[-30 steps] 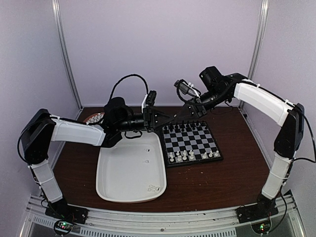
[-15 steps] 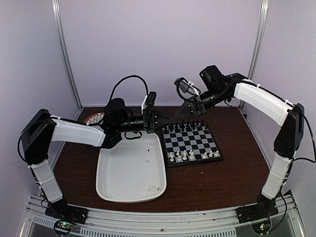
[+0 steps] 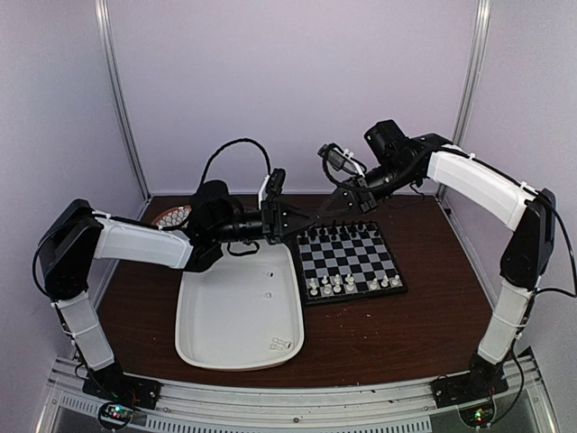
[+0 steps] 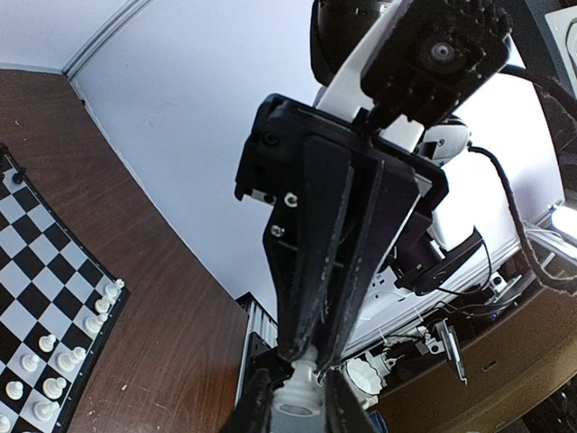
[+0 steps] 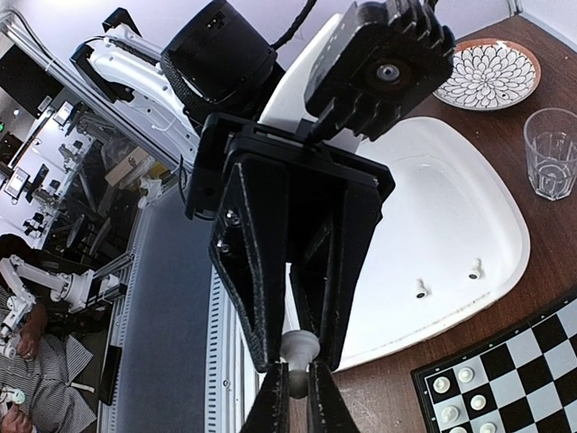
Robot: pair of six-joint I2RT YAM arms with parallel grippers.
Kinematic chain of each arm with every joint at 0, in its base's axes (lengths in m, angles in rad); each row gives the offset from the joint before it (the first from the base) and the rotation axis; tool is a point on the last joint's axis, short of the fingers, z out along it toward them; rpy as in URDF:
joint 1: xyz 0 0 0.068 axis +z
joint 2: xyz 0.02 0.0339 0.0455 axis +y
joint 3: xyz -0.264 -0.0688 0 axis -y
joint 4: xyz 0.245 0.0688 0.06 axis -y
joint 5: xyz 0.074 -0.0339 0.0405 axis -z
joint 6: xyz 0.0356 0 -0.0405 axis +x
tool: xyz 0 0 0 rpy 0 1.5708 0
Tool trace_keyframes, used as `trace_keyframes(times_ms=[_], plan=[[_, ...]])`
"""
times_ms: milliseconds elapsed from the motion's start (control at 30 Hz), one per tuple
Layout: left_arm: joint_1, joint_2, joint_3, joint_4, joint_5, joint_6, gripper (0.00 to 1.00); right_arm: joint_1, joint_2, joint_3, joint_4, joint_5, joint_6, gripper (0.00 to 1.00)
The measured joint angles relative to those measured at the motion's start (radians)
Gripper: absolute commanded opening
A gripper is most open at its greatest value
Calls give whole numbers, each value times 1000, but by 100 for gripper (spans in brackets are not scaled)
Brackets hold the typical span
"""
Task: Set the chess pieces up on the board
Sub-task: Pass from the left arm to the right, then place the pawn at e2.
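Right hand held its height, pinching one chess piece alongside left hand.

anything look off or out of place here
Yes: the left gripper and right gripper meet tip to tip in the air near the board's far left corner, both pinching one white piece. It looks like a handover rather than a fault.

The board lies right of the tray, touching it perhaps, with chess pieces on its near rows.
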Motion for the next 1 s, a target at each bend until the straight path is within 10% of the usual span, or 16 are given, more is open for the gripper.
trace_keyframes(times_ms=[300,1000], plan=[[0,-2,-15,-55,-24,42,49,-11,1,5,-40,43,-14,2],[16,-208,-45,-708,-202,389,47,-66,167,161,-388,721,-288,2]])
